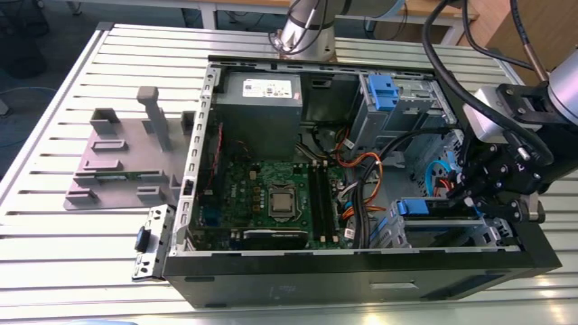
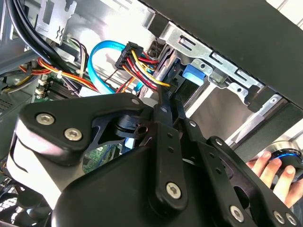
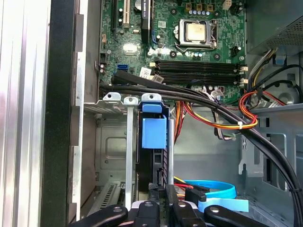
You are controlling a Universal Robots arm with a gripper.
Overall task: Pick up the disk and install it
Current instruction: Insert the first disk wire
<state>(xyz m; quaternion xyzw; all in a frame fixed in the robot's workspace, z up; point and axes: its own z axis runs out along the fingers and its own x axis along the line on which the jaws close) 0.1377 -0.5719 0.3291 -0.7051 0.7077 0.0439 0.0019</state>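
- The disk point(image 3: 154, 156), a flat drive in a blue plastic bracket, stands on edge in a slot of the grey metal drive cage point(image 3: 111, 142) at the corner of the open black computer case point(image 1: 361, 281). Only its blue tab and a dark edge show in the first wrist view; its label is hidden. In the exterior view the blue tab point(image 1: 418, 206) shows just beside the gripper.
- The black gripper point(image 1: 470, 193) hangs right at the disk's end; its linkage covers the tips, so I cannot tell whether it is closed on the disk or just shut beside it.
- Black, red, yellow and orange cables point(image 3: 222, 118) run just beside the cage, with a light-blue flat cable point(image 3: 215, 191) near the gripper.
- The green motherboard point(image 1: 271, 196) lies beyond the cables.
- A person's fingers point(image 2: 274, 172) show at the second wrist view's edge, partly cut off.
- A grey plastic fixture plate point(image 1: 122, 159) sits on the slatted metal table point(image 1: 81, 257), right beside the case.
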